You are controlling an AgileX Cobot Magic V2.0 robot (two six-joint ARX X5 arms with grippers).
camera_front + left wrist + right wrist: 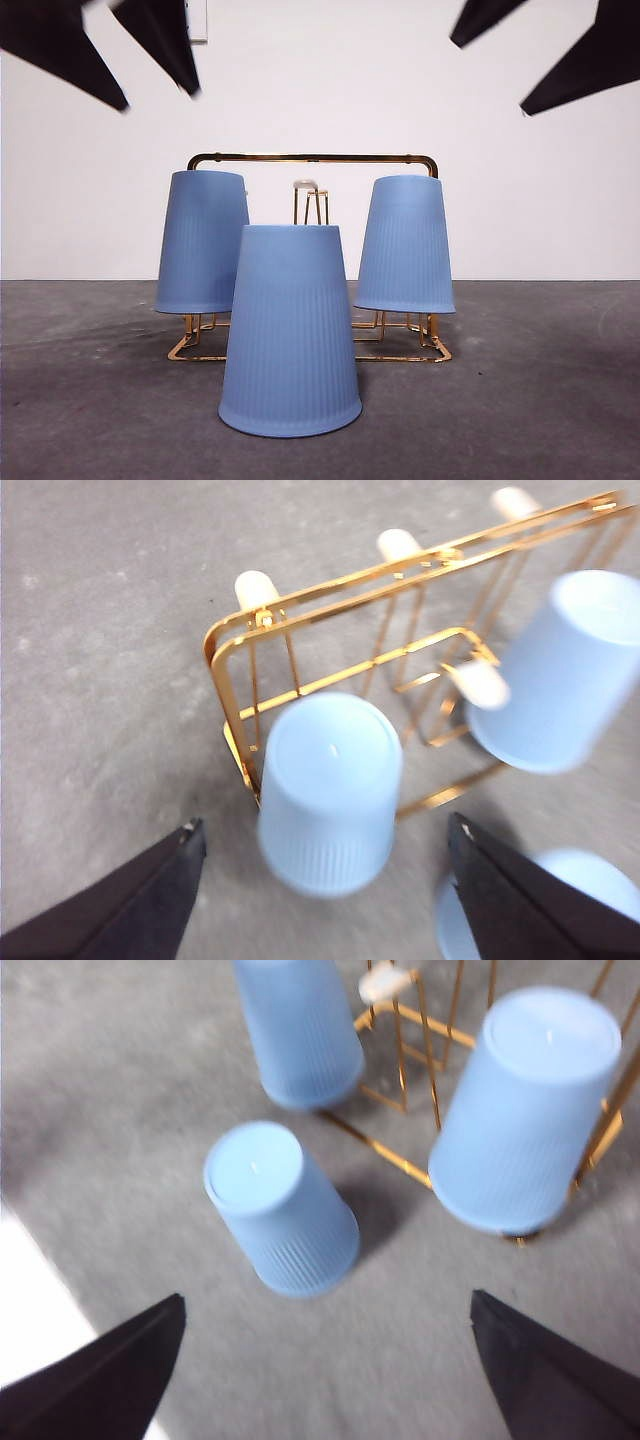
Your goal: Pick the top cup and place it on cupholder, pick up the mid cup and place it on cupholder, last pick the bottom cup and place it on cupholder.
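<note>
Front view: two blue cups (203, 240) hang upside down on the gold cupholder (312, 159); third cup (290, 330) stands inverted on the table (540, 400) just before it. Left gripper (325, 880) and right gripper (325, 1360) both spread, empty, above.

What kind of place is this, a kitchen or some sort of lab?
Probably a robot test bench, not a kitchen: a bare white wall, a plain grey table, and only blue cups and a gold cupholder set out beneath two open grippers.

Flat dark grey tabletop (540, 400) with a faintly speckled, matte surface, plain white wall (320, 80) behind it, small pale rectangular plate (196, 20) high on that wall
</note>
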